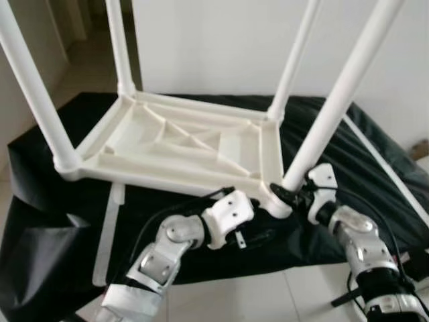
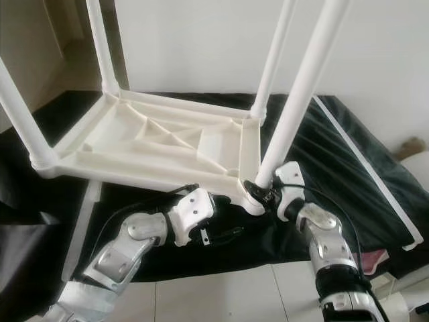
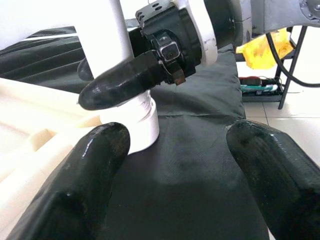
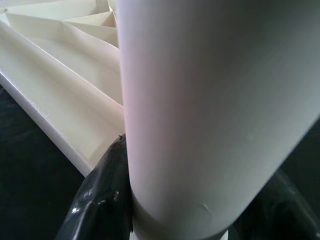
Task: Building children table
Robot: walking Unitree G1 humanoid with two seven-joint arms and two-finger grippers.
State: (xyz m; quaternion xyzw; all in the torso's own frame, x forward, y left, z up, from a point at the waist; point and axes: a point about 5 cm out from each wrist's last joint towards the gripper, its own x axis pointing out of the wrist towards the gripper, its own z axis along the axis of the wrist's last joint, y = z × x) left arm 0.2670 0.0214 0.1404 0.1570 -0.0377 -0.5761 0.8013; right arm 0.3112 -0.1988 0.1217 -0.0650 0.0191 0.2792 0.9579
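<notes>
A white table (image 1: 181, 144) lies upside down on a black sheet (image 1: 40, 221) over a low surface, its four legs pointing up. At the table's near right corner, the right gripper (image 1: 289, 194) is clenched around the base of the near right leg (image 1: 335, 100), its fingers (image 4: 97, 200) pressed against both sides of the tube. The left gripper (image 3: 175, 170) sits just beside that same corner, over the sheet's near edge, its fingers (image 3: 75, 185) spread apart and grasping nothing.

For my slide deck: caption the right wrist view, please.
Right gripper clasps the base of a white table leg beside the ribbed tabletop underside.
</notes>
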